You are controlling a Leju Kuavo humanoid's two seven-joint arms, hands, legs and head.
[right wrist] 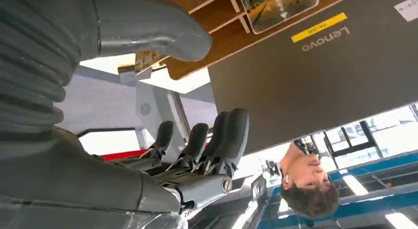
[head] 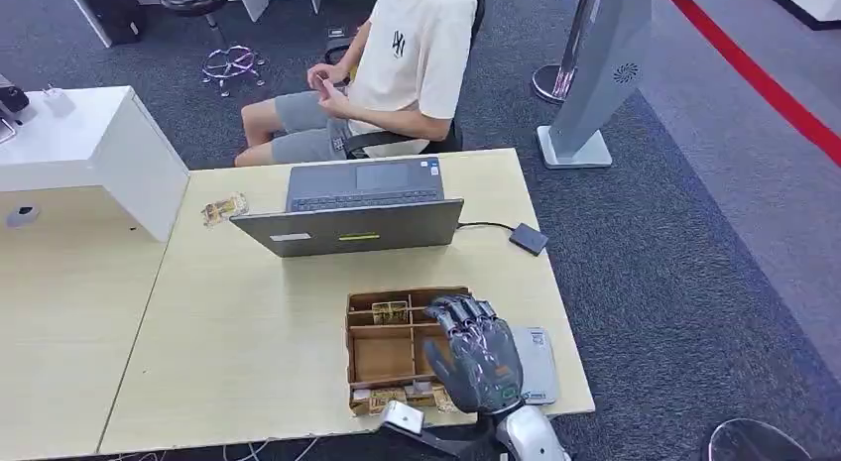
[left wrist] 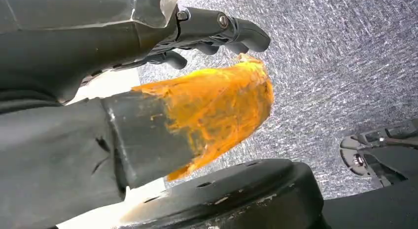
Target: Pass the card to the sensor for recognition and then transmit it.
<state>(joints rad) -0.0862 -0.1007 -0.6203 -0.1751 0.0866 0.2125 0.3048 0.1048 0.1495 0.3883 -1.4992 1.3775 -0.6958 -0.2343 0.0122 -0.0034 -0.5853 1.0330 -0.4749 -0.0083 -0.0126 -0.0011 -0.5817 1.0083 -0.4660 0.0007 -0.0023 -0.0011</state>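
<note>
right hand [head: 475,357] open, above card box [head: 382,348]

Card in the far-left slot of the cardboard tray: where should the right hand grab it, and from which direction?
The card stands upright in the cardboard tray's far compartment, boxed in by dividers, so a side approach looks blocked. Probably best to come straight down from above with the right hand, which hovers open beside it, and pinch an exposed edge.
</note>
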